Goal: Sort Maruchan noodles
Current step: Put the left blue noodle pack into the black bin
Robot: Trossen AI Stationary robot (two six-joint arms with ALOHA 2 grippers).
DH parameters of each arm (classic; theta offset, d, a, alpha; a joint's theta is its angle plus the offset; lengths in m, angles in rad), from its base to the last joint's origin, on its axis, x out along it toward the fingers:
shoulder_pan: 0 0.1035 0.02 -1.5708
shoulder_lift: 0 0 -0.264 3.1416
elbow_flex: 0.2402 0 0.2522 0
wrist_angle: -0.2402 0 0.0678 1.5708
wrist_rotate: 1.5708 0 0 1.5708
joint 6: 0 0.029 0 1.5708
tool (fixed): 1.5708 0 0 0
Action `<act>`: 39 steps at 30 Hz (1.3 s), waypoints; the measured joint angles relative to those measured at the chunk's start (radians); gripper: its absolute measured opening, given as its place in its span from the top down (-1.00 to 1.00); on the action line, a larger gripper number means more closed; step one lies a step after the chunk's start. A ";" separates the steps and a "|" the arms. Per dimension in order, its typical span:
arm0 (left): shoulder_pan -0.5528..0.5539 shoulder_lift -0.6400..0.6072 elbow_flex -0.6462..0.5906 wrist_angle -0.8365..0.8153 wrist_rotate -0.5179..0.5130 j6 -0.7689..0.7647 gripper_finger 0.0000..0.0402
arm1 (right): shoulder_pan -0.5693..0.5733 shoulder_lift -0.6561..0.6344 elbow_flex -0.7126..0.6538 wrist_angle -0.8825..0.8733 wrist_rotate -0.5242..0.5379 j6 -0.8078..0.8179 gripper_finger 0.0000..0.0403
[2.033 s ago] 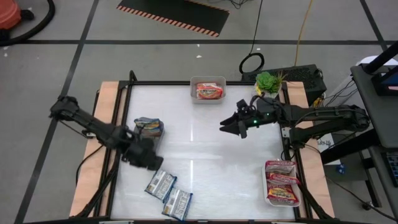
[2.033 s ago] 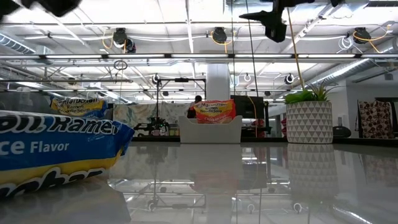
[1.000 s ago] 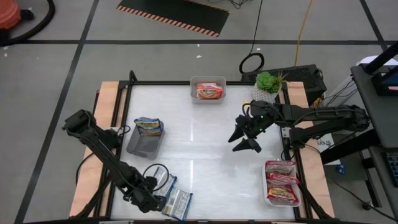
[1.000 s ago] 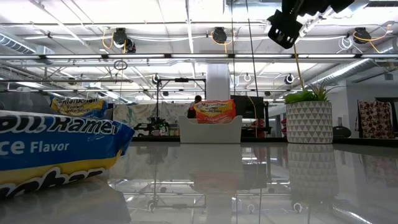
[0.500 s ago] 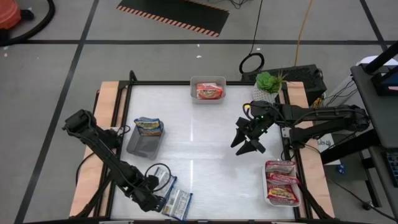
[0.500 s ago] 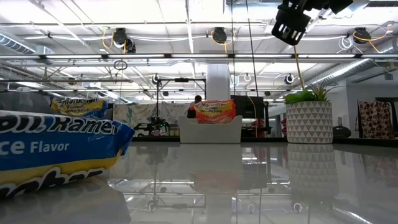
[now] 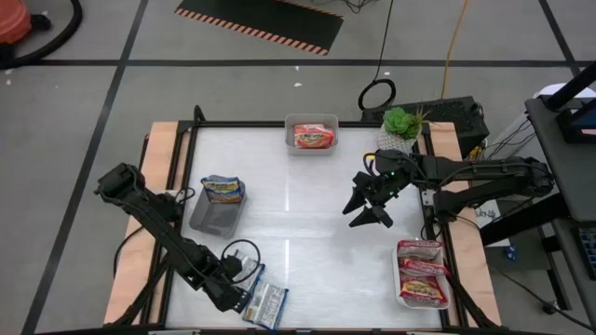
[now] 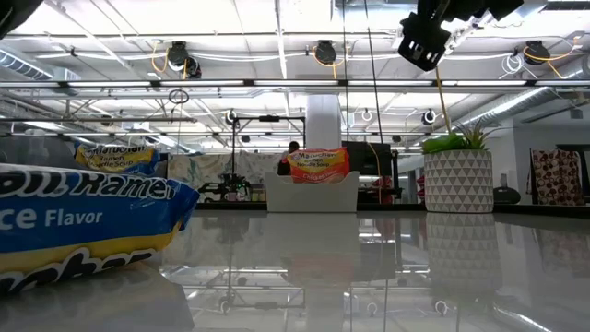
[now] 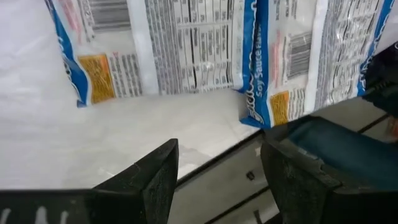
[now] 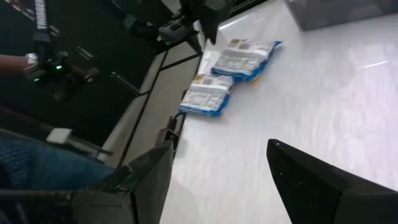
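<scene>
Maruchan noodles (image 7: 267, 304) lie at bench (image 7: 307, 214) edge; we judge our left tool (image 7: 235, 296), fingers apart, might nudge one off.

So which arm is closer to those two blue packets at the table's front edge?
Left. Its end effector hangs open right at the blue packets; the right end effector hangs open far off, mid-table.

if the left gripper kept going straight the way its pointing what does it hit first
Most likely the blue-silver noodle packets at the table's near edge. The left gripper is open, and its wrist view looks straight at two of them lying side by side. Depth is unclear, so the white tabletop just before them may come first.
</scene>
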State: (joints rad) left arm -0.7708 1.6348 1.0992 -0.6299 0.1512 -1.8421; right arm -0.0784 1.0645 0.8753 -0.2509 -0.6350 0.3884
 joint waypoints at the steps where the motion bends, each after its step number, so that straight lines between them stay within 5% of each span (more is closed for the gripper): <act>1: 0.001 0.000 0.000 -0.004 -0.007 0.004 -0.14 | 0.000 0.000 0.000 0.002 0.008 0.002 -0.26; 22: 0.011 0.000 -0.001 -0.109 -0.020 0.011 -0.14 | -0.001 0.000 0.000 0.166 0.064 0.105 -0.26; 39: 0.008 0.095 -0.001 -0.143 0.008 0.200 -0.14 | 0.000 0.000 0.000 0.172 0.145 0.216 -0.26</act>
State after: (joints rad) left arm -0.7624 1.7298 1.0985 -0.7731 0.1596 -1.6425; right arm -0.0788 1.0649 0.8749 -0.0788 -0.4901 0.6041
